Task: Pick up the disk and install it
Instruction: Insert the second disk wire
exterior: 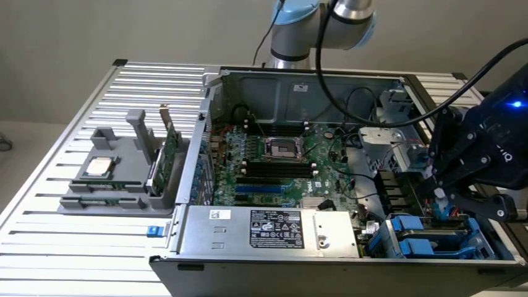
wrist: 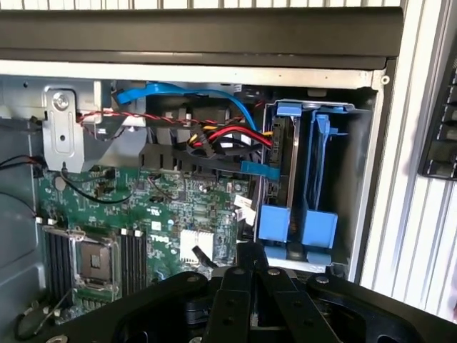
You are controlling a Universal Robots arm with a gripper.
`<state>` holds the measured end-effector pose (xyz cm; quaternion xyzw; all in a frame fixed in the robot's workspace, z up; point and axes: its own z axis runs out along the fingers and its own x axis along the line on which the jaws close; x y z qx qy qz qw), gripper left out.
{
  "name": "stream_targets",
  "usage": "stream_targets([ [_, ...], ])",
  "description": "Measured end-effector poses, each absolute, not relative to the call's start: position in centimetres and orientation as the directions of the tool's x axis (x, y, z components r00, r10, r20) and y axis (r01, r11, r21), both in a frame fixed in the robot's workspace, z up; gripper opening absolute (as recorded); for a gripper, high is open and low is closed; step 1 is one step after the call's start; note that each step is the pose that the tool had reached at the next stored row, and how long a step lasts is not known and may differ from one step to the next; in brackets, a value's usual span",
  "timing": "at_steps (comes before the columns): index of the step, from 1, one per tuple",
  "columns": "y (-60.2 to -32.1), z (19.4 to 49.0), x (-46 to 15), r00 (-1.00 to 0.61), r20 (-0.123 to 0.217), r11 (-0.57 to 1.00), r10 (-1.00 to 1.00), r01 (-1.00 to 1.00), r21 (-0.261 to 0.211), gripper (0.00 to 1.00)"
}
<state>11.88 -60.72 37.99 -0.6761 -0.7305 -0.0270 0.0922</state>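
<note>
Gripper (wrist: 250, 286) closed and empty, above the open case (exterior: 330, 80) | Disk (wrist: 275, 168) upright in its blue carrier inside the drive bay (wrist: 360, 186) | Risk: red cables (wrist: 228, 136) beside the bay could snag a descending arm.

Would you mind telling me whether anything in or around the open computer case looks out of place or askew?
Nothing stands out as damaged or spilled. The blue carrier frames sit upright in the drive bay at the case's corner, the cables beside them are loose but tidy, and the processor chip and green circuit card rest in the grey holder outside.
</note>
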Motion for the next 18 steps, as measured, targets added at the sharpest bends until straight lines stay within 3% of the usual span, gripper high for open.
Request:
stream_targets([
  [18,-60.62,38.2,11.87,-0.373,0.166,0.391,0.913,0.917,-0.086,0.11],
])
